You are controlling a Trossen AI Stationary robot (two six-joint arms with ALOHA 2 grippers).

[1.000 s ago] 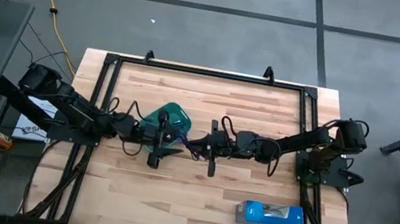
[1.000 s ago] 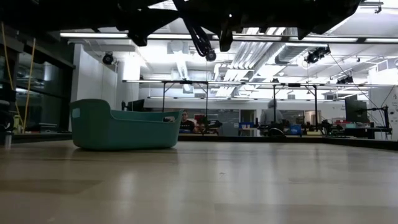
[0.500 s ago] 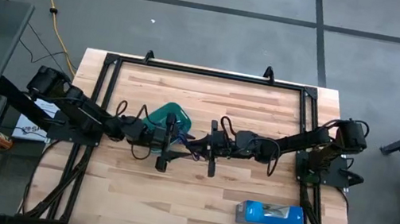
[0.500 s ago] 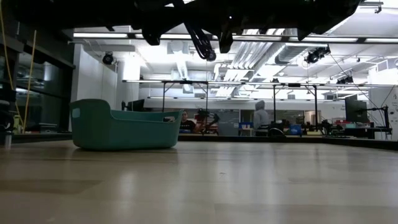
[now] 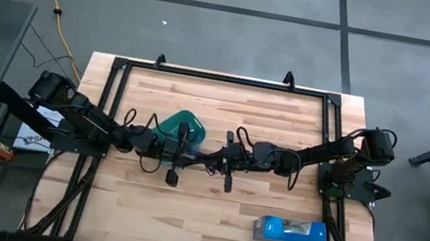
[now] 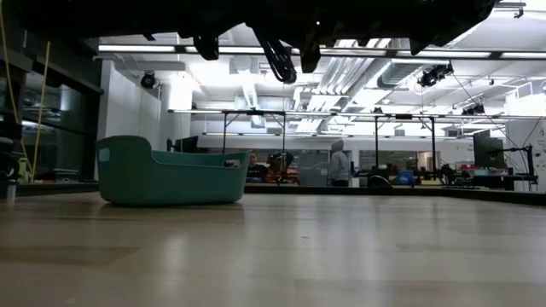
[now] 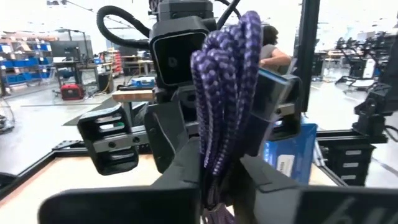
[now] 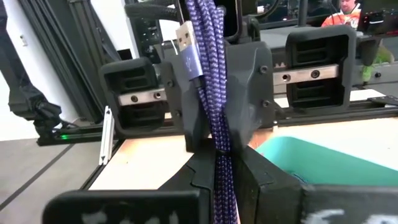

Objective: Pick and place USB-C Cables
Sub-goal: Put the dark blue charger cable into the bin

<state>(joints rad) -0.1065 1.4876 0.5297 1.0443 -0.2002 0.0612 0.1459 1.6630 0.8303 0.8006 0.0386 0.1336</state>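
Observation:
A dark blue-purple braided USB-C cable bundle (image 7: 227, 81) (image 8: 208, 62) hangs in the air over the middle of the table (image 5: 284, 123), between my two grippers. My left gripper (image 7: 217, 169) (image 5: 176, 166) comes from the table's left and is shut on it. Facing it from the right, my right gripper (image 8: 225, 163) (image 5: 227, 170) is also shut on the bundle. A silver plug (image 8: 185, 37) sticks out near one end of the bundle. The teal tray (image 5: 183, 122) (image 6: 166, 173) stands on the table just beyond the left gripper. My left gripper pinches the bundle's several strands (image 7: 214, 158) between its two fingers, coming roughly level from the table's left. The bundle is lifted clear of the table. My right gripper pinches the same bundle (image 8: 222, 146) between its two fingers, roughly level from the table's right, with the plug end standing free past the fingers.
A bright blue rectangular box (image 5: 291, 229) lies near the table's front right. A black frame (image 5: 205, 76) runs along the table's edges. People move in the room beyond the table (image 6: 339, 162).
My left gripper has moved toward the table's right, up to the right gripper and the cable it holds. The right gripper and the cable have stayed in place above the table.

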